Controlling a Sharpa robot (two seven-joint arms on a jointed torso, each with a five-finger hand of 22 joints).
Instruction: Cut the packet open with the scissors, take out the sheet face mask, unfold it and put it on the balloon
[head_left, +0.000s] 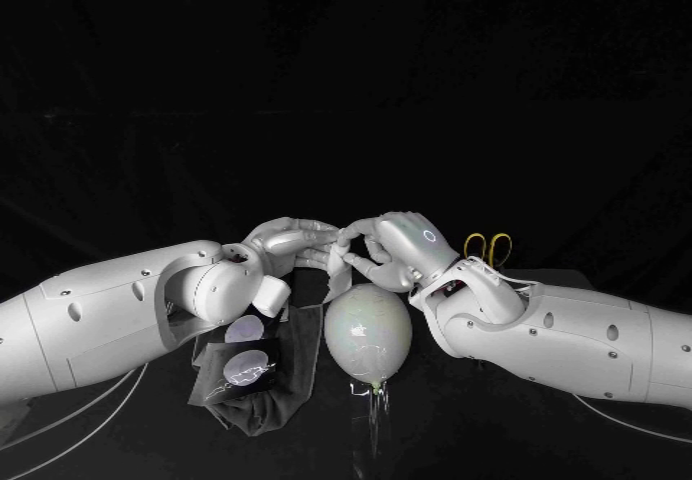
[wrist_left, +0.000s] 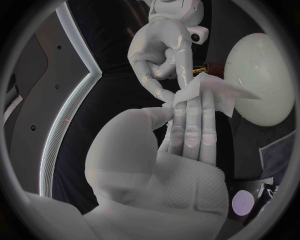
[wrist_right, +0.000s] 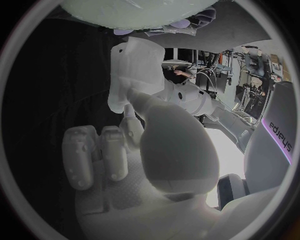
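Observation:
The folded white sheet face mask (head_left: 338, 272) hangs between my two hands, just above the far end of the pale balloon (head_left: 368, 335). My left hand (head_left: 289, 240) pinches the mask (wrist_left: 215, 95) between its thumb and straight fingers (wrist_left: 194, 130). My right hand (head_left: 401, 245) pinches the mask's edge from the other side, fingertips meeting those of the left hand (wrist_left: 187, 150). In the left wrist view the right hand (wrist_left: 164, 55) is seen beyond the sheet, beside the balloon (wrist_left: 259, 80). The right wrist view shows the mask (wrist_right: 134, 70) past my right hand (wrist_right: 162, 150).
The dark packet (head_left: 238, 365) with pale round patches lies on a dark sheet to the left of the balloon, under my left wrist. The scissors' yellow handles (head_left: 490, 248) stand behind my right wrist. The balloon's knotted neck points toward the table's near edge.

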